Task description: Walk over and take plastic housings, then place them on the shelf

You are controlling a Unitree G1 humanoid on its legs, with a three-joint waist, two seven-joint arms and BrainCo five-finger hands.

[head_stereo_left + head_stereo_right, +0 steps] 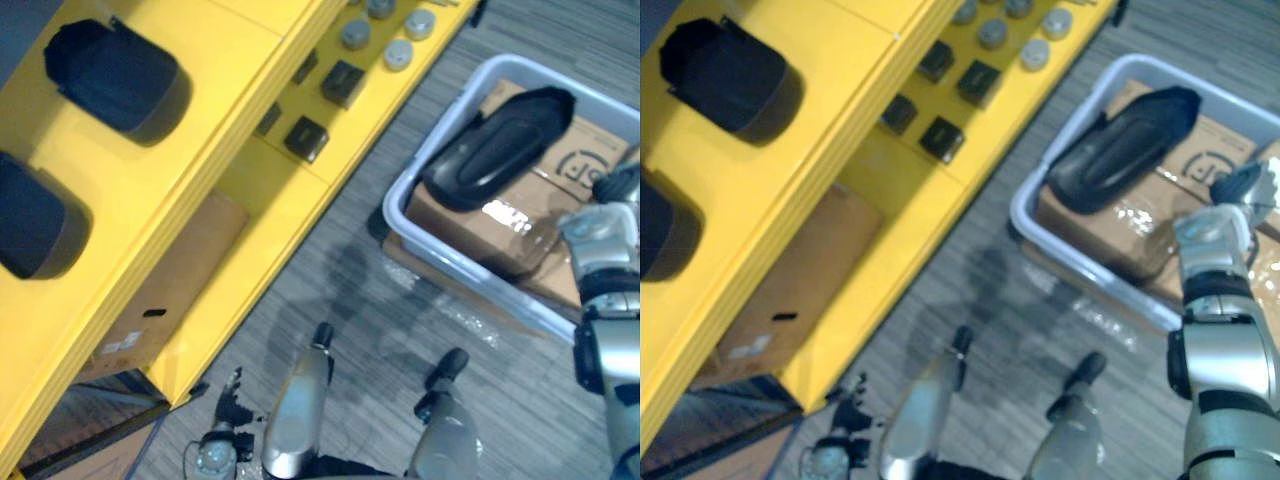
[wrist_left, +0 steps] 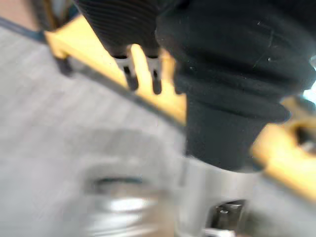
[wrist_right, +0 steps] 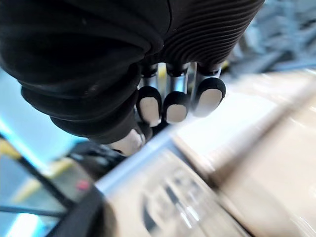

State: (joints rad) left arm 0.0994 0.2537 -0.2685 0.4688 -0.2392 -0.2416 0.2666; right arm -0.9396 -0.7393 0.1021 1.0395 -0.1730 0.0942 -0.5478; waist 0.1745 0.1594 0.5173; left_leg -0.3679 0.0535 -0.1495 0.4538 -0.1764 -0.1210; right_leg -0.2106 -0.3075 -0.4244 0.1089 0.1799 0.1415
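A long black plastic housing [image 1: 500, 145] lies on cardboard boxes [image 1: 520, 225] inside a pale bin [image 1: 400, 215] on the floor at the right. Two more black housings [image 1: 110, 75] [image 1: 30, 215] sit on the top of the yellow shelf [image 1: 190, 170] at the left. My right hand [image 1: 615, 188] hovers over the bin's near right part, a short way from the housing; in the right wrist view its fingers [image 3: 175, 106] are curled and hold nothing. My left hand hangs low beside the shelf, its fingers [image 2: 131, 74] straight and empty.
The shelf's lower level carries small black boxes [image 1: 342, 82] and grey round caps [image 1: 398, 53]. A cardboard box [image 1: 170, 290] sits on the same level. Grey striped carpet [image 1: 350, 290] lies between shelf and bin.
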